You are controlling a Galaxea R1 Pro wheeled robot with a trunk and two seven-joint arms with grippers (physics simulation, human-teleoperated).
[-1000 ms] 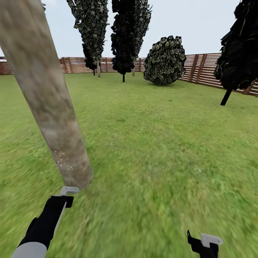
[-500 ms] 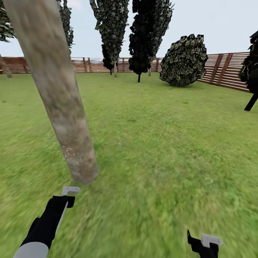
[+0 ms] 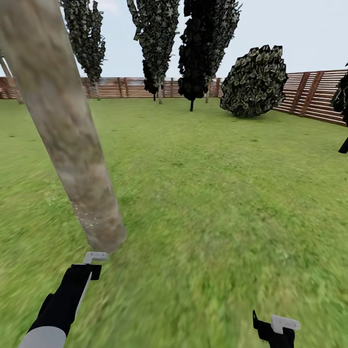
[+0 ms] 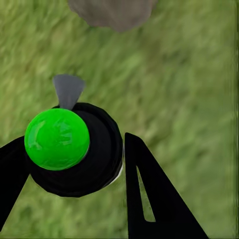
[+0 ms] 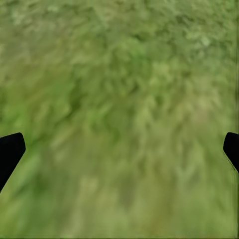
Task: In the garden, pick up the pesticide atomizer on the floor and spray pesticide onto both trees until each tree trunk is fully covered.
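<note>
Green lawn [image 3: 217,203] runs open and flat from the robot out to a brown slat fence [image 3: 309,96] that closes the garden at the back and along the right side. Most of the ground ahead and to the right is free grass. On the left a thick grey-tan mottled tree trunk [image 3: 67,130] leans across the head view, its base meeting the grass just ahead of the left end effector [image 3: 94,257]; fine pale specks dot its lower part. Farther back stand tall dark trees [image 3: 157,43], a round leafy bush [image 3: 256,82] near the fence, and another dark tree [image 3: 342,96] at the right edge, all well apart from the robot.

The left wrist view shows what the head view does not: the left end effector's black fingers [image 4: 154,199] are clamped on the pesticide atomizer [image 4: 74,149], a black round body with a bright green cap and a grey nozzle pointing toward the trunk base [image 4: 112,12] close ahead. The right wrist view shows the right end effector [image 5: 119,149] with fingers [image 5: 10,152] spread wide apart over blurred grass [image 5: 119,99], holding nothing.
</note>
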